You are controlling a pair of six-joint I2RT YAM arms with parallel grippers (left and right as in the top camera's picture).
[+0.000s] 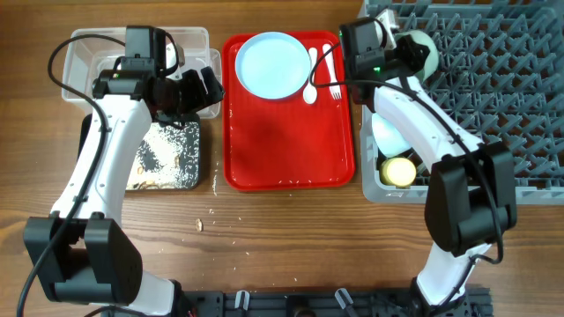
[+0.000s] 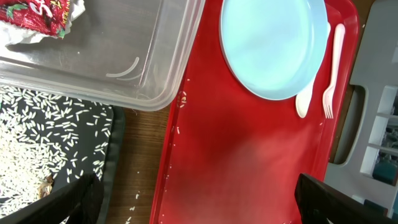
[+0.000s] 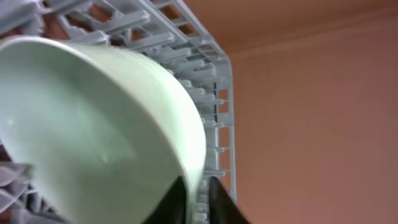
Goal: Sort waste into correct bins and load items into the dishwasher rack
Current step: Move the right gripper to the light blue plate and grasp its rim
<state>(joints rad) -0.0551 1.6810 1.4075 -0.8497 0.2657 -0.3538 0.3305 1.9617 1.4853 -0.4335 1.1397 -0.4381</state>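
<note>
My right gripper [image 1: 412,55] [image 3: 198,194] is shut on the rim of a pale blue-green bowl [image 1: 426,51] [image 3: 93,124] and holds it tilted over the back left of the grey dishwasher rack [image 1: 493,88] [image 3: 205,68]. A second bowl [image 1: 386,132] and the yellow cup [image 1: 398,171] sit in the rack's left end. The pale blue plate [image 1: 273,63] [image 2: 273,43], white spoon [image 1: 310,86] [image 2: 302,102] and fork [image 1: 334,77] [image 2: 331,74] lie on the red tray [image 1: 286,145]. My left gripper [image 1: 204,90] [image 2: 199,208] is open and empty, at the tray's left edge.
The clear tub [image 1: 88,44] [image 2: 124,62] holds the red wrapper [image 2: 37,15] over something white. The black tray [image 1: 163,158] [image 2: 56,143] holds rice-like scraps. A few scraps [image 1: 201,224] lie on the wooden table and along the red tray's edge.
</note>
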